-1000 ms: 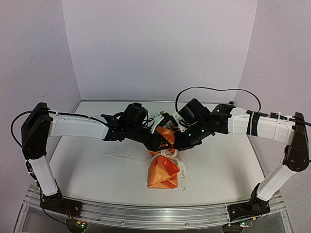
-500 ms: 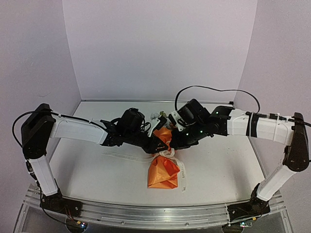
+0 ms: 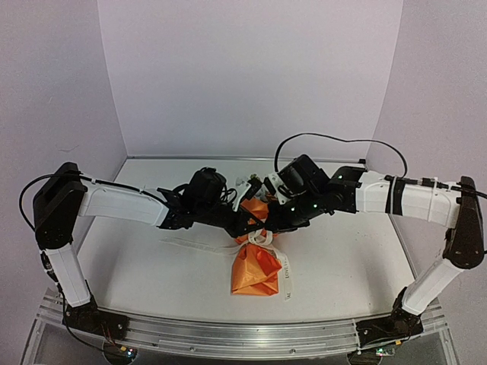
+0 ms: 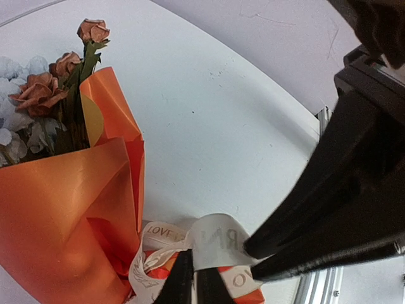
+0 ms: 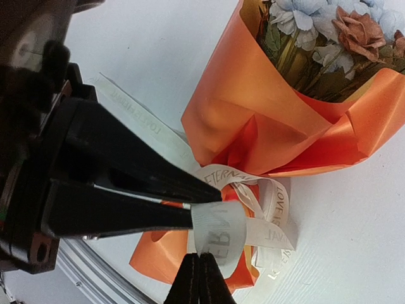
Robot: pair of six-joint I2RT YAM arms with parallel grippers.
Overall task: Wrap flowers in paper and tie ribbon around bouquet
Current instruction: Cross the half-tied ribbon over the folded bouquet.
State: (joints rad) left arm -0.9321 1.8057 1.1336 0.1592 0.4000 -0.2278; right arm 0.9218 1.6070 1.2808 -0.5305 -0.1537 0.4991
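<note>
Top: tying step, knot going on at neck of bouquet [image 3: 255,270] lying mid table [image 3: 152,266]; left gripper [image 3: 249,227] and right gripper [image 3: 268,226] meeting over it

Left wrist: both jaws pinched narrow on one ribbon [image 4: 212,237] loop; orange paper [image 4: 63,209] cone creased, flowers [image 4: 44,88] poking out

Right wrist: same double pinch, lettered tail loose on table; next probably pulling apart evenly to cinch

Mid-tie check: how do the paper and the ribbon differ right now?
The paper is a broad, glossy orange sheet; the ribbon is a narrow cream strip with lettering. The paper forms a cone around the flowers; the ribbon loops around that cone's narrow waist. The left tool and right tool pinch the ribbon; neither holds the paper. Both wrap the flowers.
</note>
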